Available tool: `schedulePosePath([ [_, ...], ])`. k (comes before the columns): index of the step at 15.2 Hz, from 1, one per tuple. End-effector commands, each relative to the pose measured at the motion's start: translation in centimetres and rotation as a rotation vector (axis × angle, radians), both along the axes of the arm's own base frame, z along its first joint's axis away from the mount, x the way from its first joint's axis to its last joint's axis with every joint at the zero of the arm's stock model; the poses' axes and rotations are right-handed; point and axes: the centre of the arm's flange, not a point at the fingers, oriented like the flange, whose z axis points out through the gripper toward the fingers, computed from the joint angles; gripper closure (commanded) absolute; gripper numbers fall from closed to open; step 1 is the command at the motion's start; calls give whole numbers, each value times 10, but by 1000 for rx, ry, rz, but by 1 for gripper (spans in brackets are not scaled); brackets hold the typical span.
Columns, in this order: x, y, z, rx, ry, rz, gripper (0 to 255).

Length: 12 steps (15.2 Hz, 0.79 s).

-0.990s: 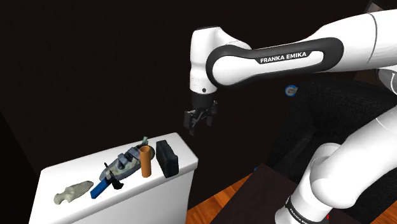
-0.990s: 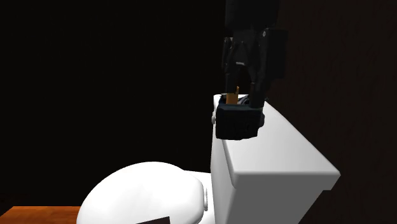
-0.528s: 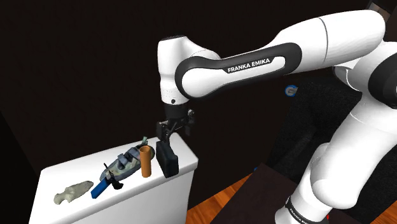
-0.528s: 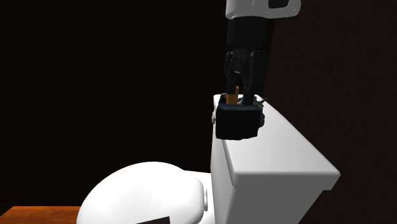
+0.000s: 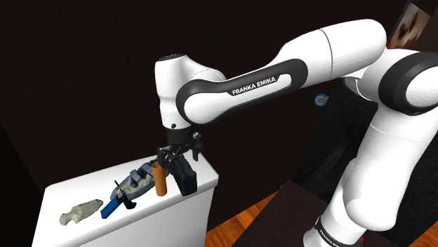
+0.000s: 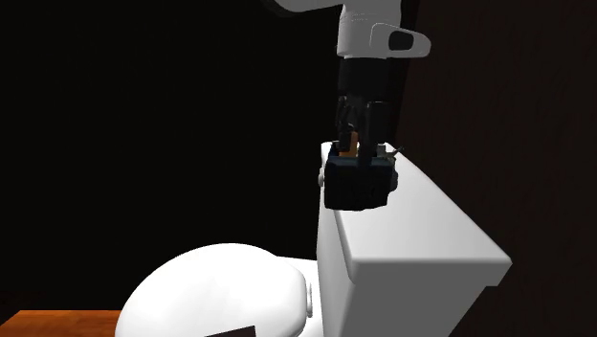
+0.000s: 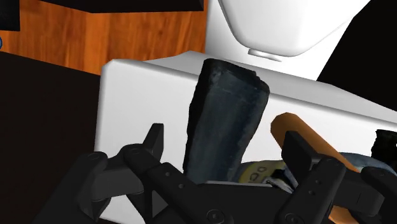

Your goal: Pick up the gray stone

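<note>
Swinging toward the shoulder view's left and lower than a second ago, the white arm now bends down over the toilet tank lid (image 5: 70, 193), wrist vertical, gripper (image 5: 175, 158) pointing straight down at the dark gray stone (image 5: 188, 181). The fingers stand spread on either side of the stone (image 7: 226, 121) and hold nothing. The stone sits at the lid's end nearest the stand, just beside an upright orange cylinder (image 5: 160, 181). It is a slab standing on edge, its long axis running across the lid's short width. In the shoulder view the gripper hides part of it; whether a finger touches it cannot be told.
</note>
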Motion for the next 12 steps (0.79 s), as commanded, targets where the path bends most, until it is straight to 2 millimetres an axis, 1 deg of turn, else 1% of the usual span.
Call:
schedulePosePath([
  [1,0,-1,-12,0,0,0,0],
  [2,0,-1,-20,0,0,0,0],
  [4,0,-1,-20,0,0,0,0],
  [5,0,0,-20,0,0,0,255],
  [12,1,-1,-20,0,0,0,255],
])
